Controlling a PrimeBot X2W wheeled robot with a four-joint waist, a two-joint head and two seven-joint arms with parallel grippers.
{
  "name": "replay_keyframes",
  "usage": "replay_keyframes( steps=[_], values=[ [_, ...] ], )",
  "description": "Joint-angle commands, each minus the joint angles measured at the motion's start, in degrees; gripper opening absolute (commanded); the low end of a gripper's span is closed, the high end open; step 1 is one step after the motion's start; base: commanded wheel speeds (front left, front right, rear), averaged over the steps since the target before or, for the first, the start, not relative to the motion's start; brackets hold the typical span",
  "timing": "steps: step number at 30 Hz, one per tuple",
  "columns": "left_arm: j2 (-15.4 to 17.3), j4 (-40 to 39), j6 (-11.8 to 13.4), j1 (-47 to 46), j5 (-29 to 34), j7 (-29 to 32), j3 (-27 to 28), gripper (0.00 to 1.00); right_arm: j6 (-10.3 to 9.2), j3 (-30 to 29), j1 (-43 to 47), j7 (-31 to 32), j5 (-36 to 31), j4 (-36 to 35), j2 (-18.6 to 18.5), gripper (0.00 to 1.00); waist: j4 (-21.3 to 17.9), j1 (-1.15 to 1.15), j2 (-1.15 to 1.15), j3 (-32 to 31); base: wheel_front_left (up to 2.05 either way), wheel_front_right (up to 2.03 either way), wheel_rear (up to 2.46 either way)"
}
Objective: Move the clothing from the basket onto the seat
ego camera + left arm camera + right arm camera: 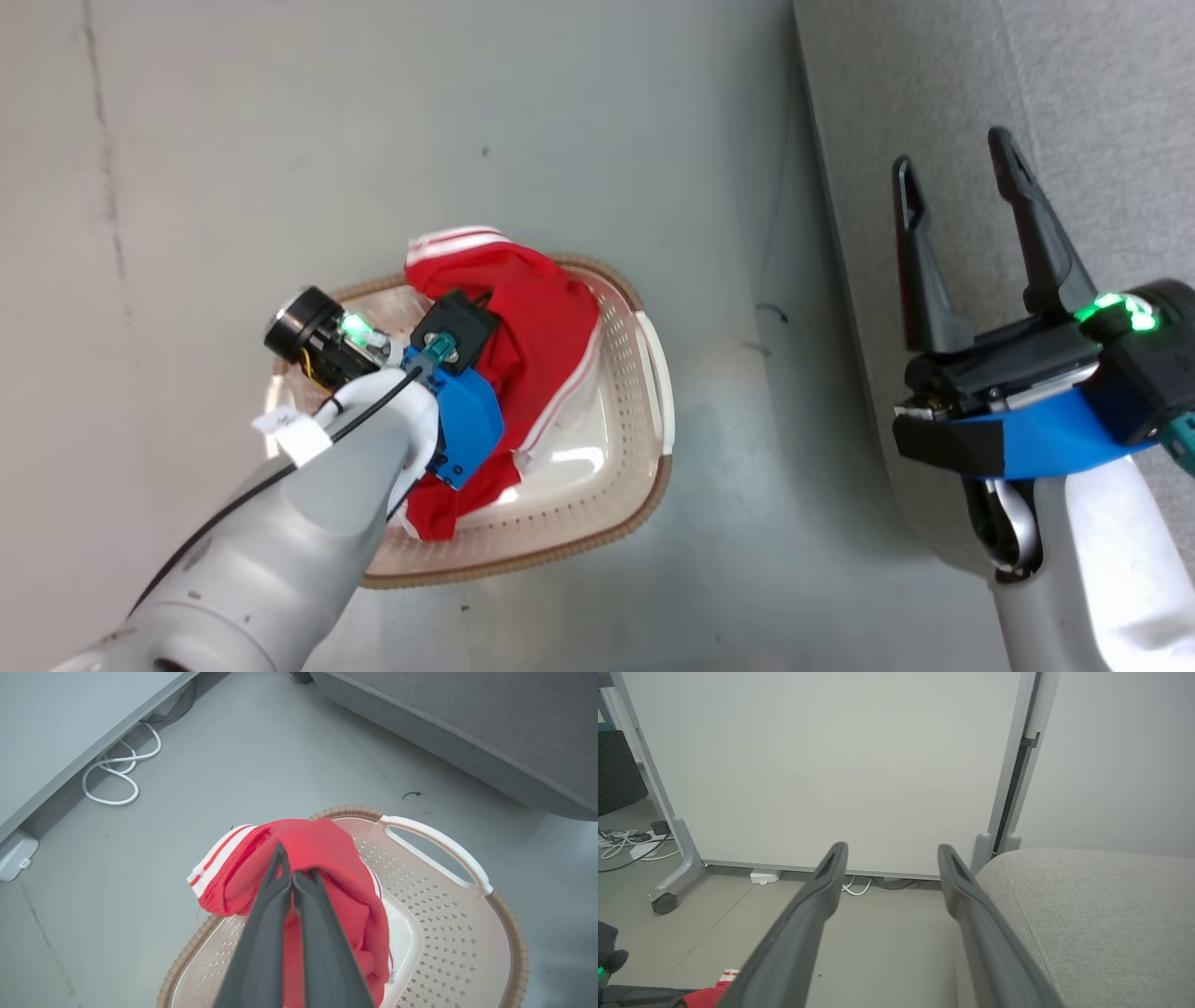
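Observation:
The cream basket [597,537] with a brown rim stands on the floor. Red clothing [541,317] with white stripes is bunched up in it, rising above the rim and hanging over the far edge. My left arm [373,439] reaches down over it. In the left wrist view my left gripper [293,870] is shut on a fold of the red clothing [327,849], with the basket [439,844] below. My right gripper [952,154] stands open and empty over the near edge of the grey seat [1102,112], to the right of the basket.
A pale partition panel [831,765] on wheeled feet [663,903] stands beyond the basket, with a white cable [117,770] looped on the floor under it. Bare grey floor [728,401] separates the basket from the seat [1087,914].

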Motion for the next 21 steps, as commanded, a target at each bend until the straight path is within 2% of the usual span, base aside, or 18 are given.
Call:
replay_keyframes(
  steps=[1,7,13,21],
  values=[
    [0.93,-2.44,0.68,1.58,0.0,-0.27,1.6,0.0,0.03,-0.23,1.32,-0.21,-0.6,0.45,0.13,1.0,1.0,0.01,0.0,-3.49,0.0,0.0,0.0],
    [3.06,-10.24,1.84,5.72,0.73,-0.28,7.5,0.0,0.03,-0.47,3.66,-0.21,-0.47,1.63,0.25,1.0,2.07,0.01,0.0,-8.36,0.0,0.0,0.0],
    [4.31,-16.37,1.41,9.29,1.99,-0.29,13.78,0.0,0.03,-0.03,5.59,-0.21,-0.66,2.62,0.5,1.0,2.82,0.01,0.0,-12.82,0.0,0.0,0.0],
    [4.35,-23.96,0.74,13.08,3.89,-0.29,23.5,0.0,0.03,0.19,7.96,-0.21,-0.71,3.84,0.85,1.0,3.45,0.01,0.0,-18.48,0.0,0.0,0.0]
  ],
)
